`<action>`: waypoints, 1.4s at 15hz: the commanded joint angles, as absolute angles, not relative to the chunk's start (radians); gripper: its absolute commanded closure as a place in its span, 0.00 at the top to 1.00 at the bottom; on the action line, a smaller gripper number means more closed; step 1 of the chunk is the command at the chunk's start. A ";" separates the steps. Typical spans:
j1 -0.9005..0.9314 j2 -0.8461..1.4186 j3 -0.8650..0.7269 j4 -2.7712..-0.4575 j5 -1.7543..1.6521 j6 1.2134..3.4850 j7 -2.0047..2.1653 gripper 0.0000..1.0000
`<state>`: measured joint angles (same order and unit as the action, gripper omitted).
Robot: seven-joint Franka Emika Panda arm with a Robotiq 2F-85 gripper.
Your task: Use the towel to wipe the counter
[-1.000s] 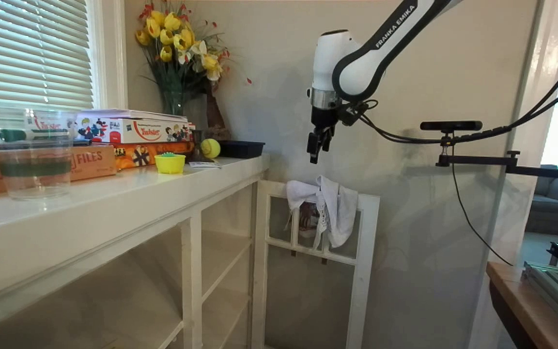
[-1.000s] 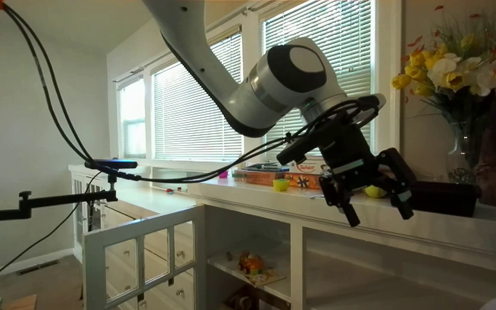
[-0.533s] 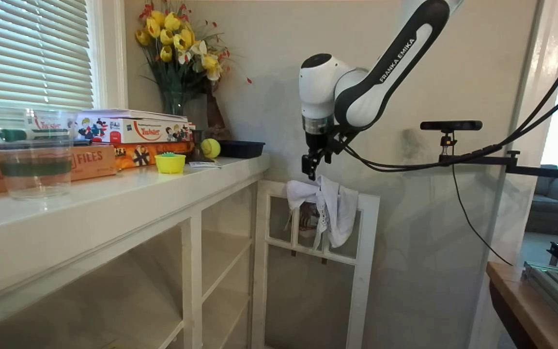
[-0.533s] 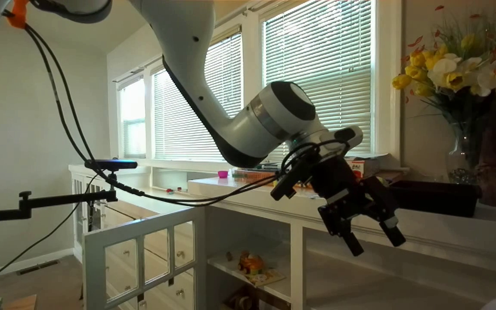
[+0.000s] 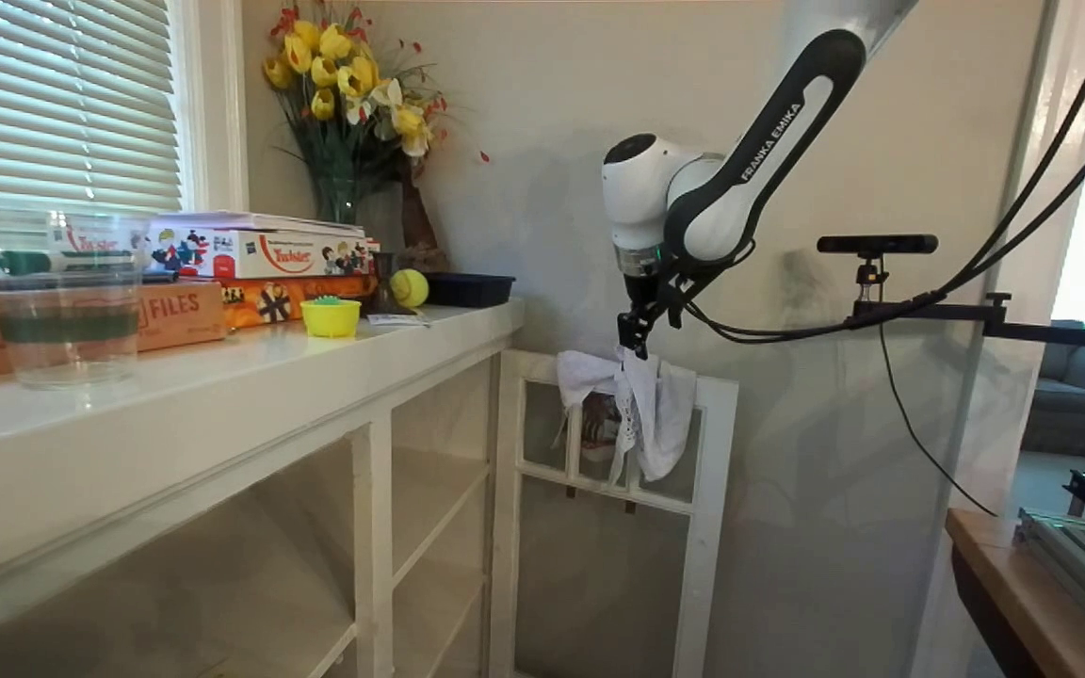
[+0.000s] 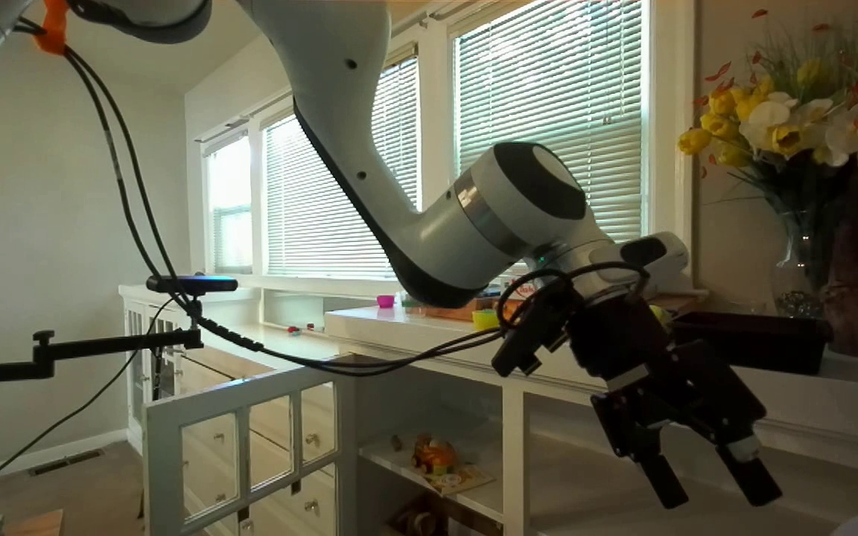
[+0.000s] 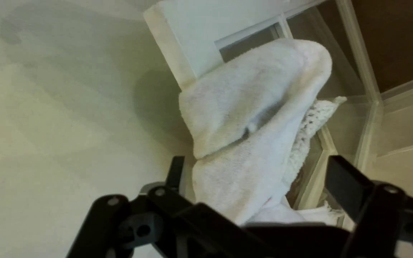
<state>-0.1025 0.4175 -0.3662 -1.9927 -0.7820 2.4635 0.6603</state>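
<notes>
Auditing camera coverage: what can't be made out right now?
- Towel, wrist view: hidden by the gripper toward the bottom edge.
- In an exterior view, the fingers cover the towel's top: contact can't be told.
- Counter, in an exterior view: near end cut off by the left edge.
- Tennis ball, in an exterior view: mostly hidden behind the gripper.
- Arm: cut off by the top edge, both exterior views.

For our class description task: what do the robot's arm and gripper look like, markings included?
The arm is white and rounded, with a black panel lettered FRANKA EMIKA in white. A silvery ring tops the black gripper, which has two angular, jointed fingers. Black cables run alongside, meeting an orange clip.
</notes>
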 commanded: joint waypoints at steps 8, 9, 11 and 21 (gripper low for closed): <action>-0.255 0.529 -0.299 -1.825 -0.629 2.538 0.193 1.00; -0.261 0.549 -0.294 -1.802 -0.606 2.534 0.154 1.00; -0.269 0.596 -0.289 -1.752 -0.570 2.527 0.092 1.00; -0.287 0.788 -0.320 -1.564 -0.458 2.510 0.022 0.75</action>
